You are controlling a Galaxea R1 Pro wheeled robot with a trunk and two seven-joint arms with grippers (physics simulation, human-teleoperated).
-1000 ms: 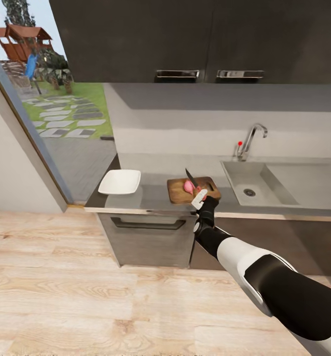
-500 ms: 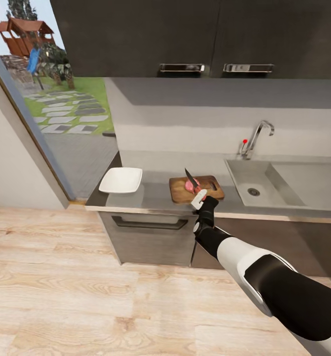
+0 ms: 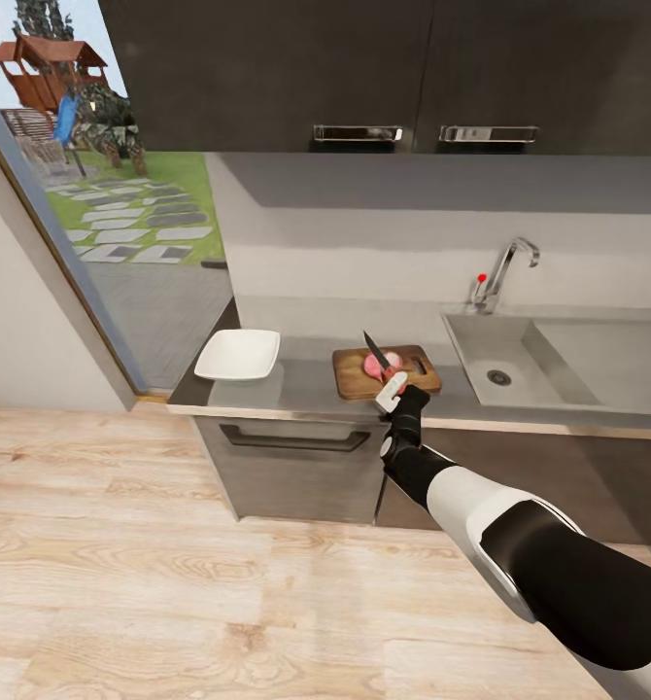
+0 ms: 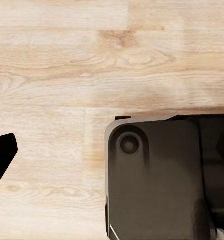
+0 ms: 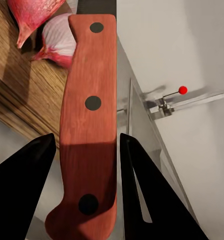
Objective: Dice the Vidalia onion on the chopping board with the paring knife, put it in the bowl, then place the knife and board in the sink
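On board (image 3: 384, 373), beside sink (image 3: 505, 362): onion (image 3: 374, 365), apparently already split. Right gripper (image 3: 392, 391) fingers closed on knife (image 5: 89, 130) handle, blade over onion. Risk: round pieces roll off board under off-centre cut; handle twists between fingers.

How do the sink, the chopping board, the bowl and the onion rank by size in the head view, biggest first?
1. the sink, by far the largest.
2. and 3. the chopping board, then the bowl, which looks smaller.
4. the onion, the smallest, resting on the board.
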